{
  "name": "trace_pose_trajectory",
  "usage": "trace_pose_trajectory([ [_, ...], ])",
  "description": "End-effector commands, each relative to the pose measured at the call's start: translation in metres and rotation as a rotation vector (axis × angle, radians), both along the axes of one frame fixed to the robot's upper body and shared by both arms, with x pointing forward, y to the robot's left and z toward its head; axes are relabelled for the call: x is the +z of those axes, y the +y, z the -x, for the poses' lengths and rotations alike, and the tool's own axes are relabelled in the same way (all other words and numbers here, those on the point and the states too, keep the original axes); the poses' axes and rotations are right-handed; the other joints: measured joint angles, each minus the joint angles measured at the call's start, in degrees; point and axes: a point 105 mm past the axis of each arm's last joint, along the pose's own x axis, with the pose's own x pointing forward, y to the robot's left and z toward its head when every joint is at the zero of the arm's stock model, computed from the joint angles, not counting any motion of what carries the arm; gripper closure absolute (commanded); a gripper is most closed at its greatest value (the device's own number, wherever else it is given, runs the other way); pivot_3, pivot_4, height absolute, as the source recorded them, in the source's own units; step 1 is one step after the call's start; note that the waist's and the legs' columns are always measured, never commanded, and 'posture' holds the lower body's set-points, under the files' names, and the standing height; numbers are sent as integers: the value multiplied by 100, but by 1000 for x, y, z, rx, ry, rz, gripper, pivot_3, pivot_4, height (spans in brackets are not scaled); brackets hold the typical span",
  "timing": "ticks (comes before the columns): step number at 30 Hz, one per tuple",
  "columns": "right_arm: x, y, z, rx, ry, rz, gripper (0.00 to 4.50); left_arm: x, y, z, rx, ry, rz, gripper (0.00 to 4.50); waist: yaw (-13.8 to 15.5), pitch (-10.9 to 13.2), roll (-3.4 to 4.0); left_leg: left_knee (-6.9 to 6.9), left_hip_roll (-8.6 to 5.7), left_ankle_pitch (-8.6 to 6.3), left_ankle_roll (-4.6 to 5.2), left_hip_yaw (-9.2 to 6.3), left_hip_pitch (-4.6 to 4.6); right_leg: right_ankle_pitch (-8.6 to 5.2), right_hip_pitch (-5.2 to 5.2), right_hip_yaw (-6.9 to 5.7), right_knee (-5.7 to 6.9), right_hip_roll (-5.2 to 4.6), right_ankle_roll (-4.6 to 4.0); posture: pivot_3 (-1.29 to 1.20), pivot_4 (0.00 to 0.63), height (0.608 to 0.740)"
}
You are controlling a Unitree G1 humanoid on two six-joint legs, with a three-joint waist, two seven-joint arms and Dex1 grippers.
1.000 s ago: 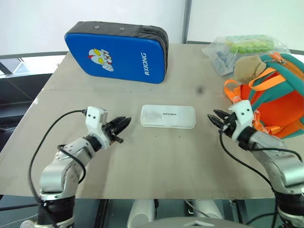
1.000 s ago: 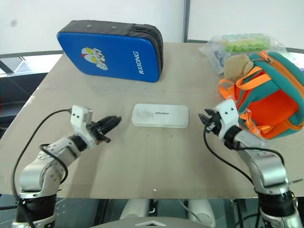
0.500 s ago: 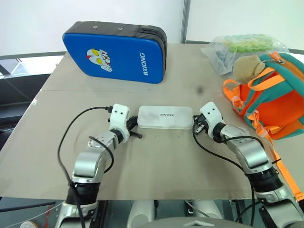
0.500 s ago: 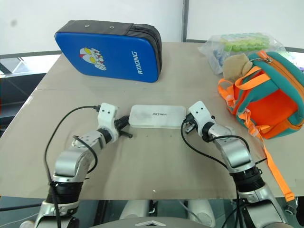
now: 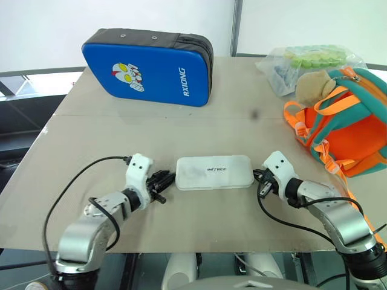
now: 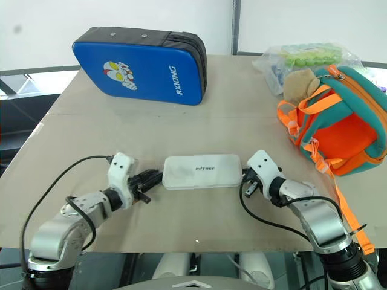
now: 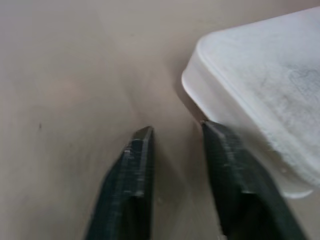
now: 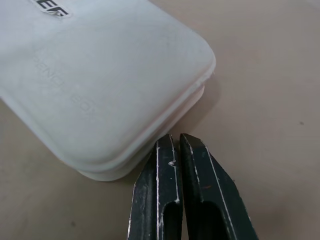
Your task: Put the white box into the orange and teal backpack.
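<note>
Now nearer the worktop's [image 5: 91, 115] front edge, the white box [image 5: 214, 172] lies flat between both grippers: left gripper [image 5: 164, 180] newly parted at its end, right gripper [image 5: 260, 181] clenched against the other, orange and teal backpack [image 5: 344, 121] waiting far right.

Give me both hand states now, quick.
Left hand: open, holding nothing, one finger at the white box end.
Right hand: closed, holding nothing, tips against the box's other end.
</note>
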Motion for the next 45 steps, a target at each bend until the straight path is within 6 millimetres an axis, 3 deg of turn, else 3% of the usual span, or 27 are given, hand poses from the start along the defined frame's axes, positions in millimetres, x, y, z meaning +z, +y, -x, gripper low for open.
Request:
trace_pose_trajectory([
  [1, 3, -11, -7, -13, -33, 27, 4500, 5, 46, 1, 66, 107, 39, 1177, -16, -1, 2, 0, 1, 0, 0, 0, 1, 0, -1, -1, 2, 4, 0, 0, 150, 740],
  [3, 4, -12, -10, -13, -45, 32, 4500, 14, 55, 4, 26, 167, 83, 280, -36, 0, 2, -1, 4, 0, 0, 1, 3, -1, -2, 0, 5, 10, 0, 0, 150, 740],
  [4, 5, -12, -12, -14, -48, 30, 4500, 19, 56, 6, 11, 205, 134, 74, -38, 0, 3, -2, 5, 0, 0, 2, 4, -1, -2, 0, 6, 11, 1, 0, 150, 740],
  [8, 10, -8, -20, 11, -79, 27, 4500, 30, 36, 14, -94, 446, 261, 74, -1, 7, 1, 0, 4, 0, 0, 0, -3, -4, -4, -3, 3, 4, 6, 0, 150, 740],
  [13, 10, 0, -22, 49, -93, 33, 4500, 22, 14, 9, -101, 563, 326, 74, 14, 10, -8, -1, -10, 0, 0, -6, -15, 2, -3, -4, -5, -8, 10, 0, 150, 740],
  [19, 9, 18, -19, 121, -88, 15, 4500, 5, -13, 1, -105, 615, 405, 74, 28, 3, 1, -3, -12, 0, 0, -11, -8, 11, 0, -6, 1, -6, 26, 0, 150, 740],
  [25, 7, 47, -2, 265, -25, -58, 4500, -5, -39, -3, -133, 635, 468, 74, 82, -25, 19, 6, -18, 1, 0, -19, -2, 0, 15, -7, 2, -10, 4, 0, 150, 740],
  [28, 5, 53, -6, 260, -31, -62, 4500, -5, -48, -1, -158, 640, 517, 74, 119, -37, 21, 6, -20, 1, 0, -20, 2, -1, 19, -7, 2, -10, 3, 0, 150, 740],
  [31, 6, 53, -10, 239, -48, -63, 4500, -3, -52, 3, -187, 635, 543, 815, 137, -42, 22, 6, -21, 1, 0, -20, 3, -1, 20, -7, 2, -10, 3, 0, 150, 740],
  [32, 10, 48, -13, 209, -67, -74, 4500, -2, -52, 4, -189, 627, 556, 815, 138, -44, 18, 7, -20, 1, 0, -19, 2, -1, 20, -6, 1, -10, 3, 0, 150, 740],
  [37, 38, 9, -20, 19, -148, -169, 4500, 4, -47, 0, -154, 584, 601, 2814, 179, -35, 2, 9, -18, 1, 0, -34, -16, 0, 14, -18, -2, -14, 2, 0, 150, 740],
  [38, 46, 0, -19, -17, -162, -198, 4500, 5, -46, -1, -150, 577, 607, 2946, 177, -36, 1, 10, -17, 1, 0, -38, -17, 0, 14, -20, -2, -14, 2, 0, 150, 740],
  [39, 53, -8, -19, -56, -180, -225, 4247, 6, -46, -1, -146, 571, 613, 3265, 168, -36, 1, 10, -17, 1, 0, -39, -17, 0, 15, -20, -2, -14, 2, 0, 150, 740],
  [42, 70, -25, -10, -107, -199, -273, 3635, 11, -44, -5, -139, 546, 646, 3421, 151, -36, 0, 10, -19, 1, 0, -35, -10, 0, 17, -18, -2, -12, 2, 0, 150, 740],
  [45, 98, -51, 15, -176, -235, -314, 2183, 22, -45, -10, -147, 488, 698, 3424, 170, -36, 1, 9, -18, 1, 0, -42, -11, -1, 17, -24, -1, -10, 1, 0, 150, 740],
])
